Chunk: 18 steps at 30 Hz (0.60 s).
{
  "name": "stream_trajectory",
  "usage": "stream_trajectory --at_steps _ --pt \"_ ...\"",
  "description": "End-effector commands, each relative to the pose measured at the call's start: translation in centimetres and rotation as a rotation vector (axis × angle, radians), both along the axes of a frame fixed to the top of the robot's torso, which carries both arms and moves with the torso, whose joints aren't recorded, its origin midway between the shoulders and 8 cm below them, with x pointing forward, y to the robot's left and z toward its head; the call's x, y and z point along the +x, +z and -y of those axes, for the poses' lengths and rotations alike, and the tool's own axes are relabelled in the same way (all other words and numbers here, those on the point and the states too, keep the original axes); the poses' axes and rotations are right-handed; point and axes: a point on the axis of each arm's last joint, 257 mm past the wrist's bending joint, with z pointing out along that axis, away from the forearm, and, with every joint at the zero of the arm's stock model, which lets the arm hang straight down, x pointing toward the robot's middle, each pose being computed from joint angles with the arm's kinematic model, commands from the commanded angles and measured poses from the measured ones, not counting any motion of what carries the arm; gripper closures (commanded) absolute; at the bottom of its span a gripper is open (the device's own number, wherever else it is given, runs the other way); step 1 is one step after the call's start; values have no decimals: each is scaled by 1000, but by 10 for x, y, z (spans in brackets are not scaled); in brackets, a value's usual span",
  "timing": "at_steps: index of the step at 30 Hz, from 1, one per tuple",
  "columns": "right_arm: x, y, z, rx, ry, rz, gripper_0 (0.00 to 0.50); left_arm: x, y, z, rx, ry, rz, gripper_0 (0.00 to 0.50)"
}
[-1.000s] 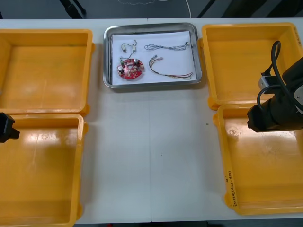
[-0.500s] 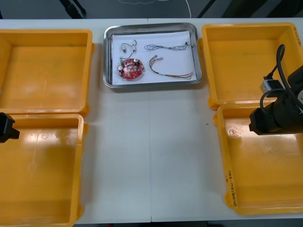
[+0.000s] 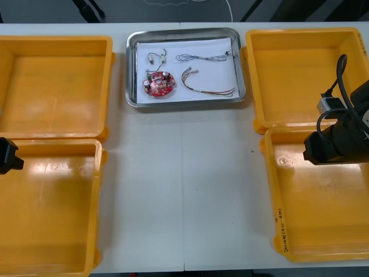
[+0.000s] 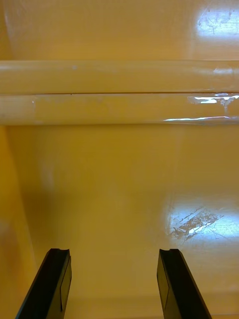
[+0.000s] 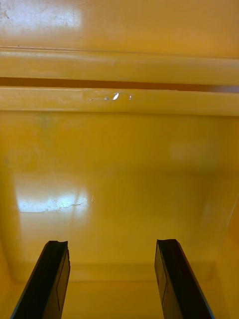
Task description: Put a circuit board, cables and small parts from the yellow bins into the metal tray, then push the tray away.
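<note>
The metal tray (image 3: 131,69) lies at the table's far middle, white inside. In it are a round red circuit board (image 3: 158,83), a twisted blue and white cable (image 3: 202,56), a red and yellow cable (image 3: 207,88) and a small metal part (image 3: 156,56). My right gripper (image 4: 117,279) is open over the bare floor of the near right yellow bin (image 4: 119,174), the arm (image 3: 337,144) above that bin's far end. My left gripper (image 5: 112,279) is open over the near left yellow bin (image 5: 119,164), parked at the left edge (image 3: 7,156).
Two yellow bins stand at each side: far left (image 3: 55,86), near left (image 3: 49,208), far right (image 3: 300,75), near right (image 3: 320,202). All four look bare inside. White table (image 3: 184,184) lies between them.
The right arm drew back slightly to the right early on, then held still. The left arm and the tray's contents have not moved.
</note>
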Motion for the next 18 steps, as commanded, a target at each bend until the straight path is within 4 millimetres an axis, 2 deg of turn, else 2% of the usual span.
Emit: stream_trajectory --at_steps 1,18 --pt "2 5 7 -7 4 20 0 -6 8 -22 79 -55 -2 0" --pt "2 5 7 -7 4 20 0 -6 8 -22 79 -55 -2 0"
